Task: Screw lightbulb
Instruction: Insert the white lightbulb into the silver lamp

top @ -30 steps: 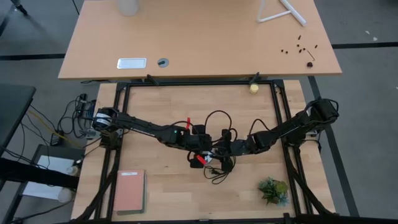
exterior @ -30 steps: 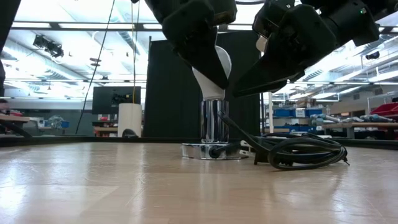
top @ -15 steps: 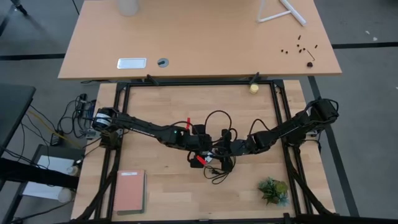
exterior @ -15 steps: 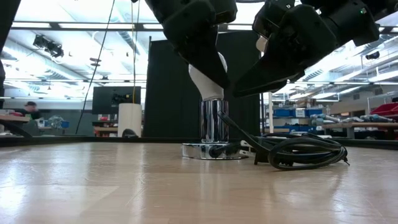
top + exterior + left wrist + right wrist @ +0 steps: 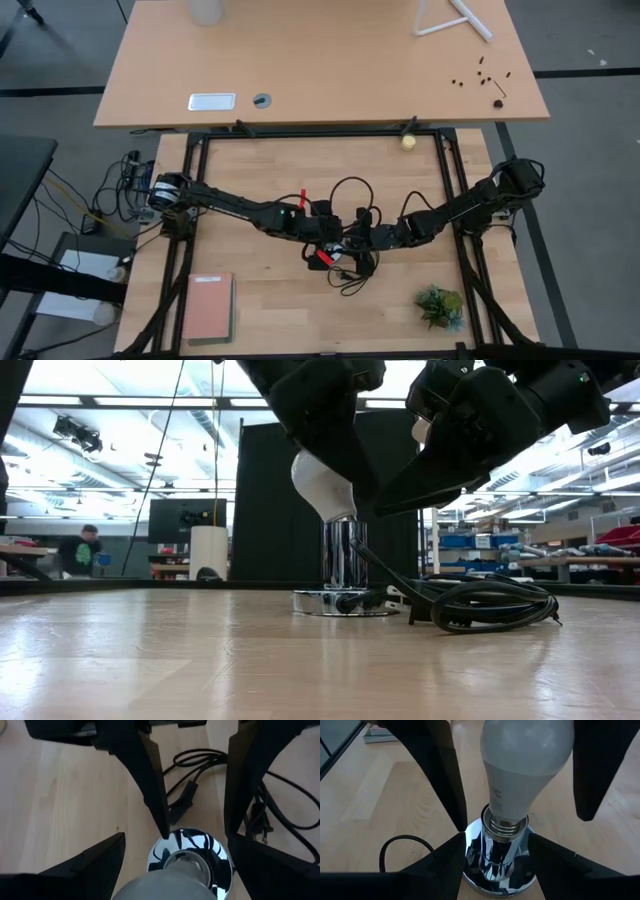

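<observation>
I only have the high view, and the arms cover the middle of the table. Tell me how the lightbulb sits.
Observer: In the low view, the lightbulb stands in the chrome socket tilted, not upright.
Operator: Report the threads.
Observer: In the right wrist view, a few turns of thread show above the socket's mouth.
Operator: Give me the pincers.
Observer: The left pincer is open around the lightbulb's head, with a gap on at least one side. The right pincer sits low at the socket.
</observation>
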{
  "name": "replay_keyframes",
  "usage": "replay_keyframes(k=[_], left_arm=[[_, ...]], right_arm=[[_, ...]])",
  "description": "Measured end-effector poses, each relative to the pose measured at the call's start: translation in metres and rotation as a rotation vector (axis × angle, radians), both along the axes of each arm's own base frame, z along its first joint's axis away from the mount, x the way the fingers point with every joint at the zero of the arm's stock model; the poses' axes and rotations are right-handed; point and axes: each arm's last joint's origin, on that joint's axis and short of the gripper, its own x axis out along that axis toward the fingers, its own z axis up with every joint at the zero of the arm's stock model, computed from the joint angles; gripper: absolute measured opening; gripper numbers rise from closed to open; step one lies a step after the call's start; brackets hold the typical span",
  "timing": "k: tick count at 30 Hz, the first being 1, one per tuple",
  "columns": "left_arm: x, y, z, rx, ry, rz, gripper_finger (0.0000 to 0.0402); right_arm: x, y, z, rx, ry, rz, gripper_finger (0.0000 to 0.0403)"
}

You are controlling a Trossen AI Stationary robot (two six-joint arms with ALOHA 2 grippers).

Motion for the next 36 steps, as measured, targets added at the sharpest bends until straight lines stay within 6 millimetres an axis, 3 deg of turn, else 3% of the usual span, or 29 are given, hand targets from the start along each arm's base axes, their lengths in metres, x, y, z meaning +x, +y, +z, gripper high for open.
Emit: replay_keyframes(k=[10,23,36], left_arm=[[-0.001,0.0,0.002,0.0,0.003,-0.001,0.0356],[-0.004,0.001,0.054,0.021,0.095,-0.001,0.0356],[-0.011,0.003,0.042,-0.006,0.183,0.048,0.0362]], right_arm=[[0.0,0.0,0.0,-0.001,0.003,0.0,0.0222],[-0.001,0.0,-0.002,0.0,0.022,0.021,0.0222],[-0.002,0.002,-0.002,0.024,0.027,0.03,0.0222]])
